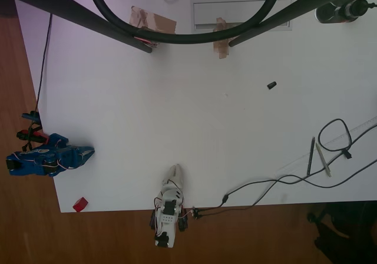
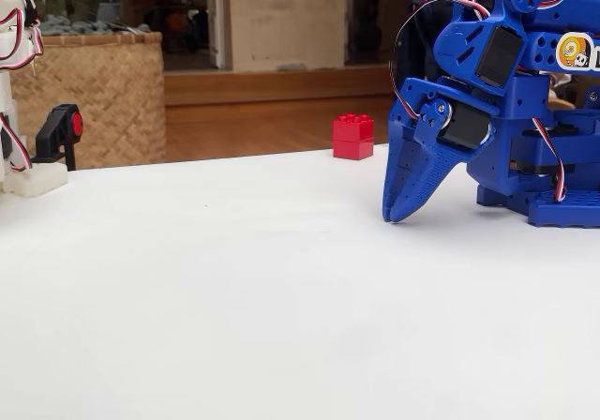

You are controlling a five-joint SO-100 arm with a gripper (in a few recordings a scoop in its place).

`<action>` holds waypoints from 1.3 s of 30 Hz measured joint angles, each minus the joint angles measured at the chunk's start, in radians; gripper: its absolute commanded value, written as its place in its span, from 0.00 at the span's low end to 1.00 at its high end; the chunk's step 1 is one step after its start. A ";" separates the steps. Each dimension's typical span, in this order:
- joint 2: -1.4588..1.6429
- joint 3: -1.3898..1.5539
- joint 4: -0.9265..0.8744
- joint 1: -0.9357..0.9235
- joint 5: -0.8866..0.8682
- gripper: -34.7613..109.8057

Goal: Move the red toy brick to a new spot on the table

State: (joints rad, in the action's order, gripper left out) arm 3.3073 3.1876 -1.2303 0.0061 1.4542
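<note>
Surface: white matte counter (image 1: 194, 128) over a brown wooden floor (image 1: 23, 228); in the fixed view a wicker basket (image 2: 94, 92) and a wooden step stand behind it.
Tool: blue tool (image 2: 401, 204) of the blue arm, folded low at the counter's left edge in the overhead view (image 1: 87, 152); its two fingers are pressed together into one point, the tip touching or just over the counter, pinching nothing.
Brick: red toy brick (image 1: 80, 204) sits at the counter's near-left corner in the overhead view, apart from the tool, below it in the picture; in the fixed view (image 2: 352, 136) it stands upright at the far edge, behind and left of the tool tip, studs up.
Between tool and brick: bare counter, nothing in the way.
White arm: second arm (image 1: 168, 208) at the counter's lower edge in the overhead view, right of the brick; its base shows at the left of the fixed view (image 2: 23, 111).
Far from the tool: small black cap (image 1: 271, 85) mid-right; two pens (image 1: 317, 157) and a looping black cable (image 1: 330, 140) at the right side.
Top edge: two dark bars (image 1: 88, 19), a black hose loop (image 1: 182, 37), brown tape patches (image 1: 154, 21).
</note>
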 measured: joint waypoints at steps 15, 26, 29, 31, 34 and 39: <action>0.000 0.000 0.000 0.000 -0.080 0.25; 0.000 0.000 0.000 0.000 -0.080 0.25; 0.000 0.000 0.000 0.000 -0.080 0.25; 0.000 0.000 0.000 0.000 -0.080 0.25; 0.000 0.000 0.000 0.000 -0.080 0.25; 0.000 0.000 0.000 0.000 -0.080 0.25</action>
State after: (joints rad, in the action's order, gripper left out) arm 3.3073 3.1876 -1.2303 0.0061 1.3744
